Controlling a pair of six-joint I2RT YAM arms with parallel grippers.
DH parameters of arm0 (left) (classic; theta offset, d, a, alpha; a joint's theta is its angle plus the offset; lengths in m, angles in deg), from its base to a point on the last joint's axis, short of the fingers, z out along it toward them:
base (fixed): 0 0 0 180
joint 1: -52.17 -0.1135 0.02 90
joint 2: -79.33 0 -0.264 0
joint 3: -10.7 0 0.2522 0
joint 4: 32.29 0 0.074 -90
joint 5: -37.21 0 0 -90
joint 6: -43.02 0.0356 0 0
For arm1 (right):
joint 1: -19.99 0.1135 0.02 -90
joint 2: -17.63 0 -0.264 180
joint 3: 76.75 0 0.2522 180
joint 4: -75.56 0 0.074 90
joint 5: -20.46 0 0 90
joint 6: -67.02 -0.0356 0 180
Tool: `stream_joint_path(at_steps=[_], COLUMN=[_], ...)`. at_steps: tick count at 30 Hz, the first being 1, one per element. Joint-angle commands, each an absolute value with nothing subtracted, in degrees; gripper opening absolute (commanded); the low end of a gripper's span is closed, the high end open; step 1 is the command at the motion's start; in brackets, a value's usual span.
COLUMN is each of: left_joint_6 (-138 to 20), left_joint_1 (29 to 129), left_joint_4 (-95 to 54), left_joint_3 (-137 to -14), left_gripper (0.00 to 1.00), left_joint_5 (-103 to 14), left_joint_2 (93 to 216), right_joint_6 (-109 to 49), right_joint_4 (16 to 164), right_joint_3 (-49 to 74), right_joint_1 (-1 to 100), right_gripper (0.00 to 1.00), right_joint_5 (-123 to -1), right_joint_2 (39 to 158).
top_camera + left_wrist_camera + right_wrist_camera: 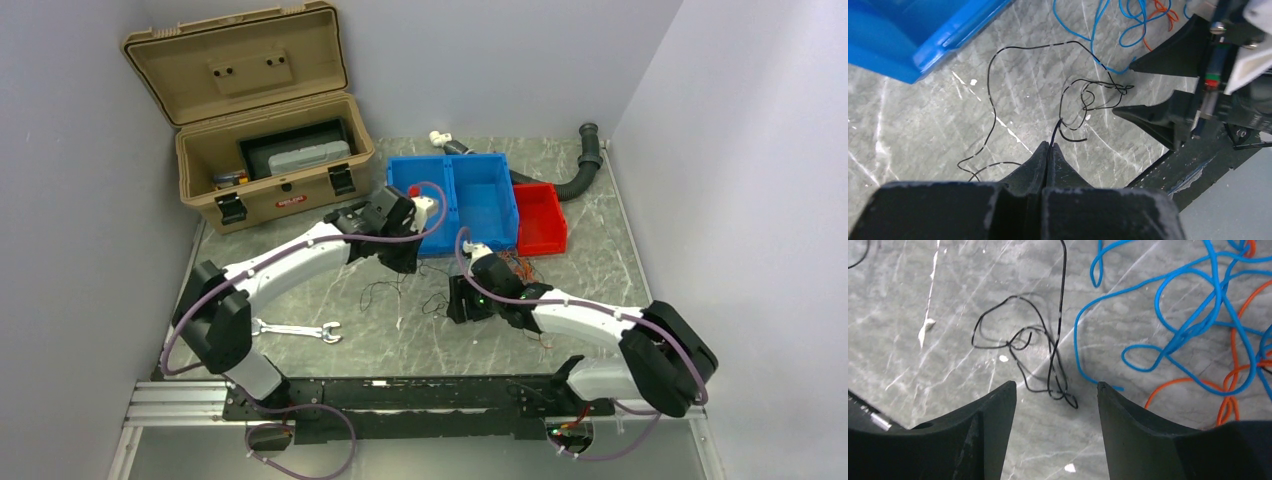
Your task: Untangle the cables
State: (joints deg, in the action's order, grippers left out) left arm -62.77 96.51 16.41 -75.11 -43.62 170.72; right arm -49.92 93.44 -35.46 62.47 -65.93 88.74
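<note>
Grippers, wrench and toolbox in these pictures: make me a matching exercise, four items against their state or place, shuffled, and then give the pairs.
Column one
1. left gripper
2. right gripper
3. wrench
4. toolbox

Column two
A. lid raised
B. open, a black cable tangle between its fingers
C. shut on a black cable
D. lying flat by the left arm

Pairs: 1-C, 2-B, 3-D, 4-A

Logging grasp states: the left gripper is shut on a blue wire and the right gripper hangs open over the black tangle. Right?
No: the left wrist view shows the left gripper shut on a black wire, not a blue one. The right gripper does hang open over the black tangle.
</note>
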Motion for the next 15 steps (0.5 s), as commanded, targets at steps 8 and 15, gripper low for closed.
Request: stream_joint_path(at_steps=[8,15], left_joint_6=[-62.2,-61.2], left_joint_1=[94.0,93.7], left_joint_4=[17.8,20.1], left_joint_3=[-74.0,-77.5], left_gripper=[0.0,0.0], left_joint_5=[-42.2,-42.7], left_joint_2=[165.1,164.6], right_joint_6=[-47.5,-46.9], right_joint_4=[89.9,94.7], right_joint_3=[-29.1,-26.0], right_joint_1=[68.4,70.6], right_gripper=[0.38,0.18], right_joint_5=[-73.8,-77.6], right_joint_2=[97.4,95.2])
